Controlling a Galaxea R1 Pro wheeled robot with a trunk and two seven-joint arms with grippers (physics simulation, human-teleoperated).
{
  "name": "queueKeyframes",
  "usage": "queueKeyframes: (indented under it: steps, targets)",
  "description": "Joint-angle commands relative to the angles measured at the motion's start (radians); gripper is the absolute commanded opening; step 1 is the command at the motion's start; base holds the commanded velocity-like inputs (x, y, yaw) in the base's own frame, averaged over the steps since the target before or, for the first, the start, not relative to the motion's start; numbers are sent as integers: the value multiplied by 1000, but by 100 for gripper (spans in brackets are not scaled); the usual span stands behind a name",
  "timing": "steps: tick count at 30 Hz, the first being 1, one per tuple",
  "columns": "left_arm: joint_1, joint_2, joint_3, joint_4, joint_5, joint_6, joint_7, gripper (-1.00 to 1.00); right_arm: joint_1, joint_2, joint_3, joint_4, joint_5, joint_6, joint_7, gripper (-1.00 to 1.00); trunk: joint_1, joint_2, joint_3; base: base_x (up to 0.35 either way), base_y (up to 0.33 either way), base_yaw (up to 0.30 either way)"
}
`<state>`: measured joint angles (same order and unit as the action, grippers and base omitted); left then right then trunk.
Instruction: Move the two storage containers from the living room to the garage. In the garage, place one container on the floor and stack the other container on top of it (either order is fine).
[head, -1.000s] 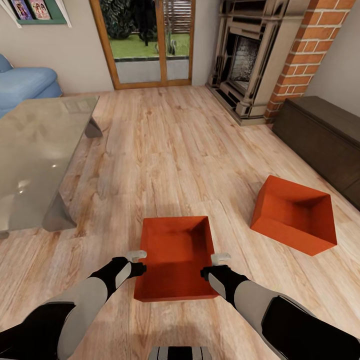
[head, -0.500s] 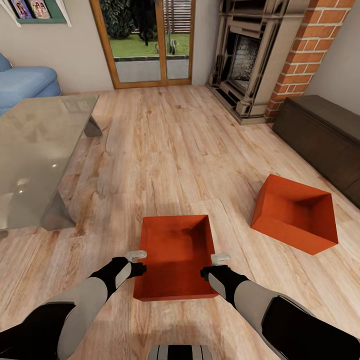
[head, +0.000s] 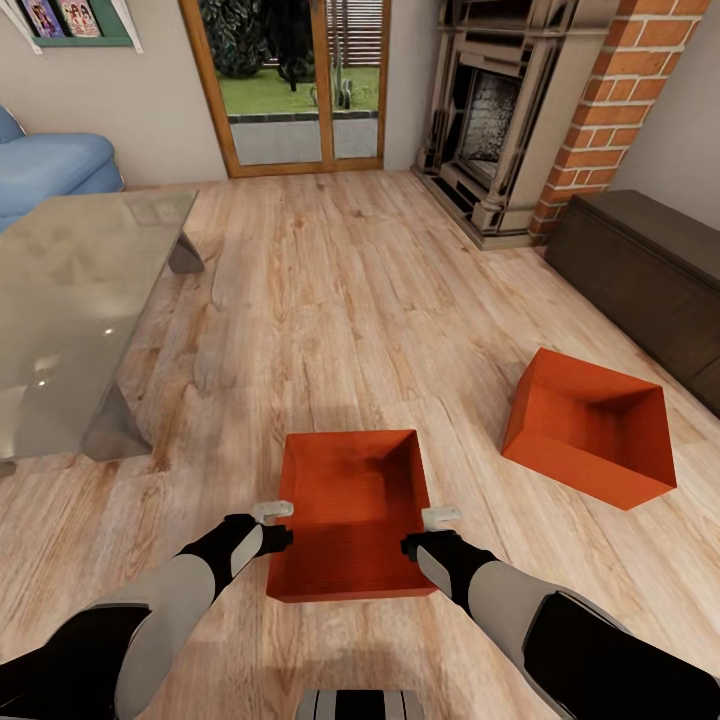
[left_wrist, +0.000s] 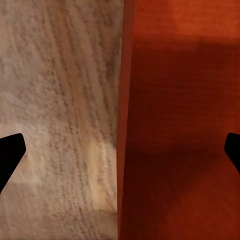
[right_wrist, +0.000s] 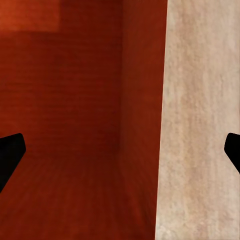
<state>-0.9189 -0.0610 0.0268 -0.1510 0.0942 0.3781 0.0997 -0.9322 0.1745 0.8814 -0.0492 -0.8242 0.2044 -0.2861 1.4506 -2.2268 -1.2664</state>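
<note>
Both grippers, left (head: 272, 512) and right (head: 441, 517), gape wide astride the near container's (head: 350, 505) side rims, seemingly gripping nothing; bare planks (head: 330, 300) beyond.

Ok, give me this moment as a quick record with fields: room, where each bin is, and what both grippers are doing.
room: living room, wood plank floor
near container: on floor between the arms, upright
far container: on floor to the right, tilted, near dark cabinet
left gripper: open, straddling near container's left wall
right gripper: open, straddling its right wall
glass table: left
</note>
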Motion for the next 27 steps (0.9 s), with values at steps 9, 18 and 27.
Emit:
queueKeyframes:
  steps: [9, 18, 27]
  targets:
    - [0, 0, 2, -2, 10, 5, 6, 100, 0, 0, 7, -1, -6, 6, -5, 100, 0, 0, -1, 0, 0, 0]
    - [0, 0, 2, -2, 10, 5, 6, 100, -1, 0, 7, -1, -6, 6, -5, 100, 0, 0, -1, 0, 0, 0]
    - [0, 0, 2, -2, 10, 5, 6, 100, 0, -5, 5, -2, -7, 3, -5, 100, 0, 0, -1, 0, 0, 0]
